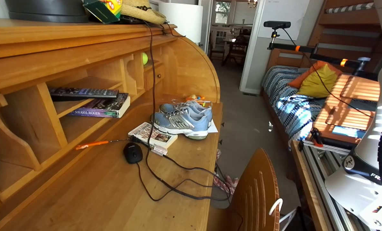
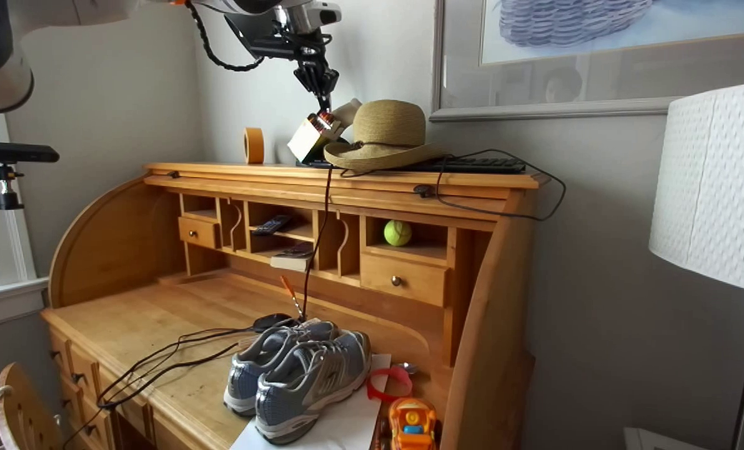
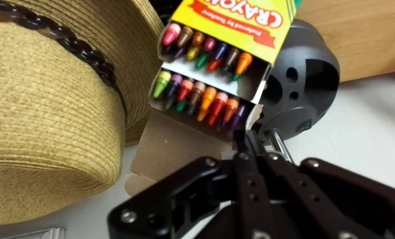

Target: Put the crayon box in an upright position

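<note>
Along the top of the desk (image 2: 228, 172), at upper middle in an exterior view, I see the crayon box (image 2: 308, 140) tilted beside the straw hat (image 2: 386, 132), one thin side edge apparently pinched by the gripper (image 3: 246, 132), probably for leverage to swing it upright.

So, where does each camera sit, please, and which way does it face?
An exterior view: at the desk end away from the lamp, facing the doorway; arm at right.
An exterior view: at the lamp's end, facing the desk and wall; arm and claw at top.
Wrist view: on the wrist, facing the crayon box; claw fingers show.
Both exterior views show the blue shoes.
</note>
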Robot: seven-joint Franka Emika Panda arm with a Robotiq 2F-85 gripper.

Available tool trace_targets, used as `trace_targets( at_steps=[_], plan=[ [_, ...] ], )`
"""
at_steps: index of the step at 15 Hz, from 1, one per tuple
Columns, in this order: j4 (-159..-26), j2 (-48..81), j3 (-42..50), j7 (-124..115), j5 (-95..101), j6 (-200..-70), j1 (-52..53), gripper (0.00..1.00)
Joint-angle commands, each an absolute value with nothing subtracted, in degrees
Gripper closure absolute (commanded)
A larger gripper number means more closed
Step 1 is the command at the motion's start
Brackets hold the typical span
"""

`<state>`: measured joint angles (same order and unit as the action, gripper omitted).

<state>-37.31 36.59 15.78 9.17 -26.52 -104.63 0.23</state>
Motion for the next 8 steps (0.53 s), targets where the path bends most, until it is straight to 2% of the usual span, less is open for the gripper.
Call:
trace_targets(
  at_steps=[1, 8],
  plan=[
    [-37.56, 36.62, 16.74, 8.48, -24.66, -105.55, 1.97, 1.0],
    [-37.83, 36.36, 16.8, 9.36, -24.36, -105.46, 3.68, 1.0]
  ],
)
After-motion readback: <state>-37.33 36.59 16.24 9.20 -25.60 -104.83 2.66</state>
